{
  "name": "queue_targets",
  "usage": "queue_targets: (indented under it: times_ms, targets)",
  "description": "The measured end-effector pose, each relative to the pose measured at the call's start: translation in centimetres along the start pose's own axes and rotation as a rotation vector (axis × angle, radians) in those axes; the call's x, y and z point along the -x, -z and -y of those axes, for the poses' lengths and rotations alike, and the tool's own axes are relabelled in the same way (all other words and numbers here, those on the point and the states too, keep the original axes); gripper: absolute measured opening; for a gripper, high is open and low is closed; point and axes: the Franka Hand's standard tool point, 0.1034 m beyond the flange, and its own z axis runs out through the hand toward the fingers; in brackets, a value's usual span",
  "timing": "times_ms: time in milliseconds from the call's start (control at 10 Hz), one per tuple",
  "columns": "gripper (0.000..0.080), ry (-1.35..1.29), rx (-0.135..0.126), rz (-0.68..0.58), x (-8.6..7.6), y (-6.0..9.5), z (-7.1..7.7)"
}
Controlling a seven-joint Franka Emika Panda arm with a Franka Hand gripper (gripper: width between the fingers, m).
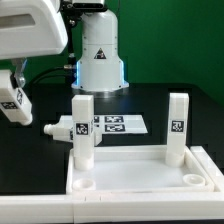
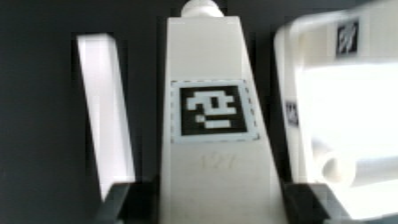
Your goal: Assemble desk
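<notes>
The tool [image 2: 214, 198] is clamped on a white tagged leg [image 2: 214, 110], held at the exterior view's left of the tray-like tabletop [image 1: 140, 172], which lies on the black worktop [image 1: 30, 170] with a second leg [image 1: 82, 130] and third leg [image 1: 178, 125] upright in its far corners.

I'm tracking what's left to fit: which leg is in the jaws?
The raised leg at the exterior view's far left. The two upright legs stand at the tabletop's corners, and the fourth leg lies on its side.
</notes>
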Motion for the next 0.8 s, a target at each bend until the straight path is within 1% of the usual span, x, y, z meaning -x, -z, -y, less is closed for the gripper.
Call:
queue_targets:
  times_ms: [100, 200, 300, 400, 500, 600, 700, 800]
  targets:
    - [0.0285, -0.004, 0.014, -0.052, -0.1, 0.0, -0.3]
    - [0.0285, -0.006, 0.032, -0.134, -0.7, 0.3, -0.2]
    - [0.0285, -0.028, 0.036, -0.211, -1.4, 1.4, 1.6]
    - [0.0285, -0.043, 0.021, -0.283, -2.2, 2.6, 4.4]
    - [0.0285, -0.056, 0.02, -0.379, -2.9, 3.5, 7.3]
    - [0.0285, -0.105, 0.014, -0.447, -2.8, 3.5, 10.2]
    - [0.0285, -0.074, 0.027, -0.503, -2.7, 3.2, 12.4]
    - [0.0285, -0.061, 0.045, -0.569, -2.7, 3.2, 11.4]
